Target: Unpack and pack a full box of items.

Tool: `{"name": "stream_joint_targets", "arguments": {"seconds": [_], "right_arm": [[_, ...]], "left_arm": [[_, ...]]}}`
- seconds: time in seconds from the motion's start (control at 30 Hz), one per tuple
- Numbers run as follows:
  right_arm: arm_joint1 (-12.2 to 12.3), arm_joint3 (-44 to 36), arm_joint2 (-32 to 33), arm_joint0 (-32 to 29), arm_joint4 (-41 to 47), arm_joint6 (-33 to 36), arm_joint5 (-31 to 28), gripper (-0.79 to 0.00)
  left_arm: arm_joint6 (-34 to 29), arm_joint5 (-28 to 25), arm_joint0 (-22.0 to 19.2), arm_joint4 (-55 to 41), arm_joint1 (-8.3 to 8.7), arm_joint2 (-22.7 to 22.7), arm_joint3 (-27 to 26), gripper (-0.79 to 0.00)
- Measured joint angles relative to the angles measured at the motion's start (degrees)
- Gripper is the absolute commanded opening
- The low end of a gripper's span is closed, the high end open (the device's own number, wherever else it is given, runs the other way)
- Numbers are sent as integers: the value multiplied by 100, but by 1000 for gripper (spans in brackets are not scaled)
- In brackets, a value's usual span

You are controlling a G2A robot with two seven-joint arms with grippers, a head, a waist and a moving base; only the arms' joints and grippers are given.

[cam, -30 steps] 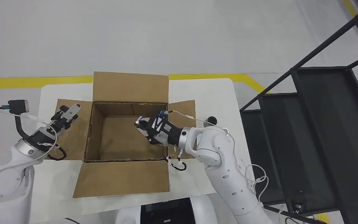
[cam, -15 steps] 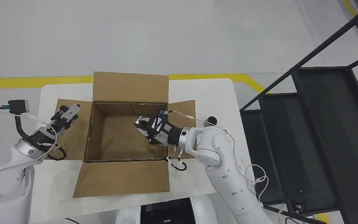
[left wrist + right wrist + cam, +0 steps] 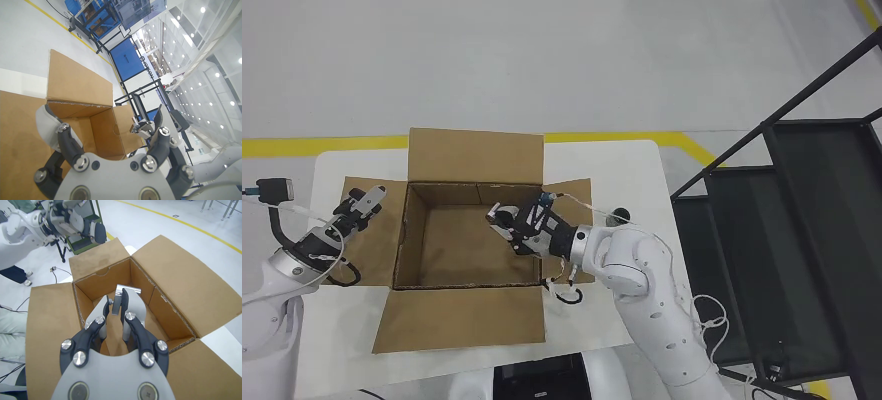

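Note:
An open cardboard box [image 3: 474, 150] stands on the white table, all its flaps folded outward. My right gripper [image 3: 506, 217] hovers over the box's right side, shut on a small silver metal part [image 3: 498, 211]. In the right wrist view that metal part [image 3: 130, 289] is clamped between the fingers of the right gripper [image 3: 115, 296], above the bare box floor [image 3: 136, 321]. My left gripper [image 3: 368, 200] sits open over the left flap, holding nothing; its fingers [image 3: 45, 115] stand wide apart before the box [image 3: 75, 81].
A black cable loop [image 3: 564, 293] hangs from the right arm by the box's front right corner, and a small black round thing [image 3: 620, 214] sits behind the right arm. A black metal stair frame [image 3: 802, 230] stands right of the table.
My right gripper, still holding the metal part, has shifted slightly toward the back of the box and turned a little. The left arm has not moved.

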Motion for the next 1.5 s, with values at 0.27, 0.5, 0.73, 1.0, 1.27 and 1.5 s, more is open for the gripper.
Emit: {"name": "stream_joint_targets", "arguments": {"seconds": [0.27,0.5,0.73,1.0,1.27,1.5], "right_arm": [[343,-1638,1700,-1178,1415,1494,-235,-785],[572,-2079,3245,-2270,2573,2252,-162,-785],[750,-1978,4238,-3094,2677,2573,-221,-785],[926,-1138,3826,-3185,999,2519,-218,-785],[993,76,2990,-2432,-1183,1646,368,-785],[997,961,2442,-1940,-1935,1171,1064,-785]], "left_arm": [[0,0,0,0,0,0,0,0],[0,0,0,0,0,0,0,0],[0,0,0,0,0,0,0,0],[0,0,0,0,0,0,0,0],[0,0,0,0,0,0,0,0],[0,0,0,0,0,0,0,0]]}}
